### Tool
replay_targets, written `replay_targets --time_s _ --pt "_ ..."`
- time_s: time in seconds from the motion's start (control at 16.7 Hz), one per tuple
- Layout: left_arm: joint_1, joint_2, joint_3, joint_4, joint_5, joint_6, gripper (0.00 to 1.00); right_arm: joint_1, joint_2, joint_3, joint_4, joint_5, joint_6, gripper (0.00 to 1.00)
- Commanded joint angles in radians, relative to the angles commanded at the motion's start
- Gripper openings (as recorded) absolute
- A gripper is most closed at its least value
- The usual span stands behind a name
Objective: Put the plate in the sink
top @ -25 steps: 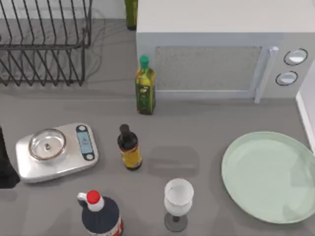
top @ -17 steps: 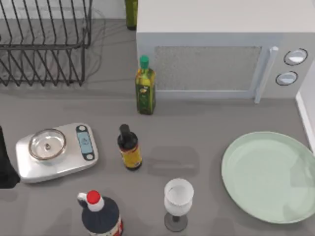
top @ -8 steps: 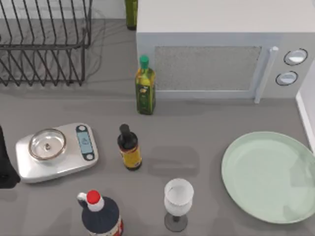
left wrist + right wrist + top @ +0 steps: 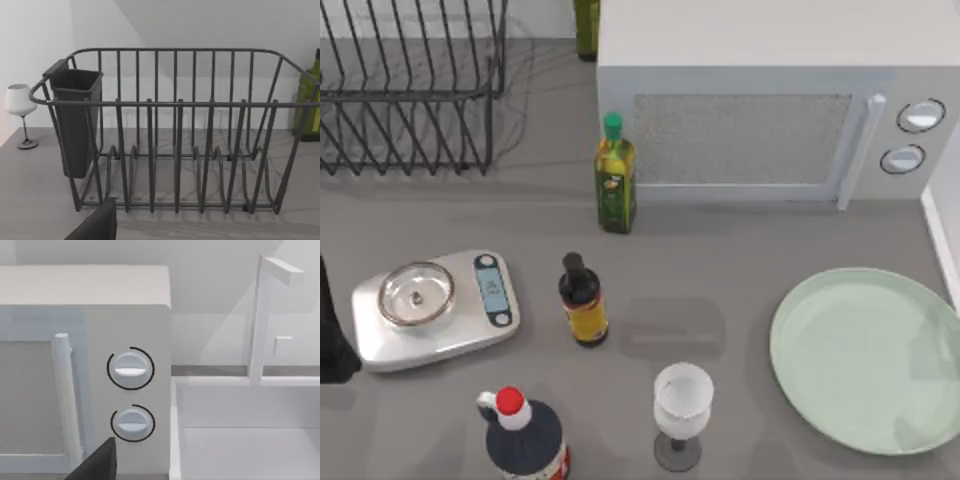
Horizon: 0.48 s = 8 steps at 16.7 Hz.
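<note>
worktop (image 4: pixel 740 260), grey, seen from above. plate (image 4: pixel 865 360): large, pale mint-green, lying flat at the worktop's right side, near the front, just beside the white sink (image 4: pixel 250 440) edge; untouched. microwave (image 4: pixel 760 110): white, at the back right, two dials. wire dish rack (image 4: pixel 410 90): back left, with dark cutlery cup (image 4: pixel 75 120). olive oil bottle (image 4: pixel 614 175): upright, before the microwave's left corner. small dark bottle (image 4: pixel 583 300): centre. kitchen scale (image 4: pixel 435 308): left, steel pan on top. red-capped bottle (image 4: pixel 523 435): front left. glass (image 4: pixel 682 415): front centre. left arm: dark shape at the left edge; grippers' state cannot be told.
</note>
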Motion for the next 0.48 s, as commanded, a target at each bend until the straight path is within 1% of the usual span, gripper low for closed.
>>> replay_targets --time_s 0.24,0.48 --pt "0.0 0.0 0.0 0.0 0.0 0.0 1.0 0.06 0.148 0.132 -0.104 0.0 0.061 1.0" --pt "0.0 0.0 0.0 0.0 0.0 0.0 1.0 0.167 0.454 0.369 -0.289 0.0 0.171 1.0"
